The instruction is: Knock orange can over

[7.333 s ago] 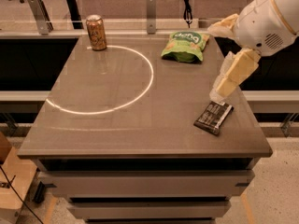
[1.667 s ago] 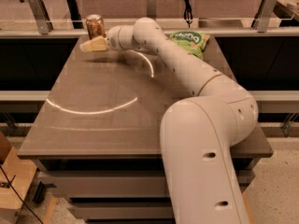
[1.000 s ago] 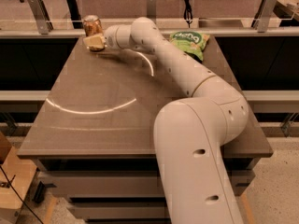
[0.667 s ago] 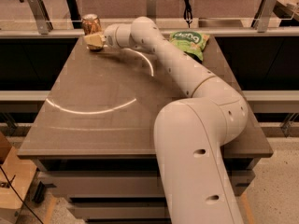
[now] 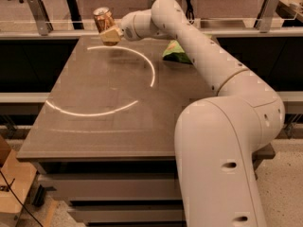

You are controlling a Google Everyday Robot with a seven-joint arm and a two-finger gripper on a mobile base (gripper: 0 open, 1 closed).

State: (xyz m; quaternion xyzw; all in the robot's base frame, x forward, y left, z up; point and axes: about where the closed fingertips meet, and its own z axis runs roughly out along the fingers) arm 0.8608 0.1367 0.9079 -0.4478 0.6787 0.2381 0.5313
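The orange can [image 5: 102, 19] is at the table's far left corner, tilted with its silver top leaning to the left. My gripper [image 5: 111, 34] is closed on the can's lower part, at the end of the arm that reaches across the table from the right. The can's base is lifted off the grey table [image 5: 94, 126].
A green crinkled snack bag [image 5: 174, 53] lies at the far middle, partly behind my arm [image 5: 208, 65]. A rail with metal posts [image 5: 38, 13] runs behind the table. A bright arc of light [image 5: 150, 72] lies on the tabletop. A cardboard box [image 5: 12, 183] stands on the floor at left.
The can has gone from upright to tilted leftward. The gripper has lifted it off the table.
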